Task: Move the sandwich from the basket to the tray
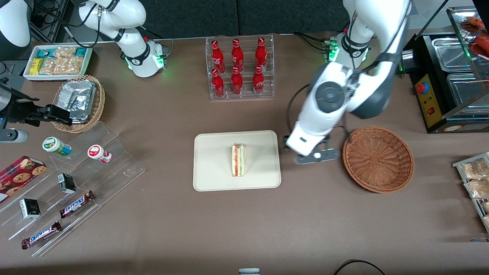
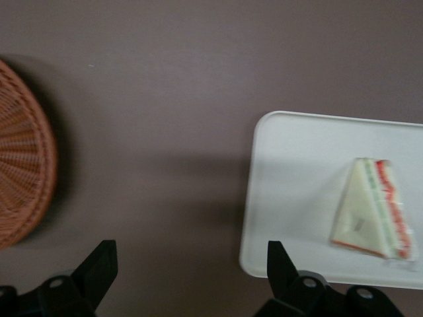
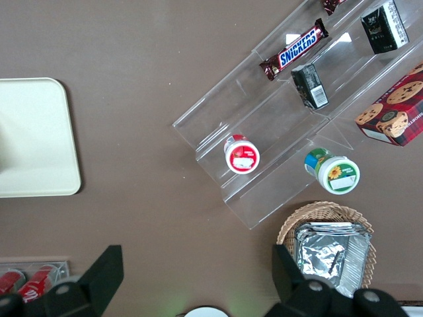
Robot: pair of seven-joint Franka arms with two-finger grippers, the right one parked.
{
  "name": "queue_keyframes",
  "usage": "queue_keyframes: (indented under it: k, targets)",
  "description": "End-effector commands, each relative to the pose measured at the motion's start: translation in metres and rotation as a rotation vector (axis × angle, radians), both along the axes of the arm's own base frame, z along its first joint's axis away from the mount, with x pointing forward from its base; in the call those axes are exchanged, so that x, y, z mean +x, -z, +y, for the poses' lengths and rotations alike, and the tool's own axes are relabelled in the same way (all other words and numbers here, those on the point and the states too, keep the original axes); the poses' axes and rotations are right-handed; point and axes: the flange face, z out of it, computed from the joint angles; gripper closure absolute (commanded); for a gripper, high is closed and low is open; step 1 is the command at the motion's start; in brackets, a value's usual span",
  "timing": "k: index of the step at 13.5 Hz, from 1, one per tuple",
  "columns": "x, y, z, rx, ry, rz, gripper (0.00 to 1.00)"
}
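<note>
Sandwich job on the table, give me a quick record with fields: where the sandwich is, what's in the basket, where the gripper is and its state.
sandwich: lying on the tray, near its middle, filling edge showing
tray: cream, flat on the table, holding only the sandwich
basket: reddish-brown wicker, nothing in it, beside the tray toward the working arm's end
gripper: over bare table between tray and basket, open, holding nothing
task status: sandwich already on the tray
</note>
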Motion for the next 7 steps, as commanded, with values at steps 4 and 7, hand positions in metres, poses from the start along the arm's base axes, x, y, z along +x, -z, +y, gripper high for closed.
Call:
queue_keyframes:
  k: [4,7]
  targets:
    - [-0.032,-0.026,0.150,-0.020,0.118,0.002,0.00]
    - [-0.036,-0.064,0.218,-0.034,0.107,0.045,0.00]
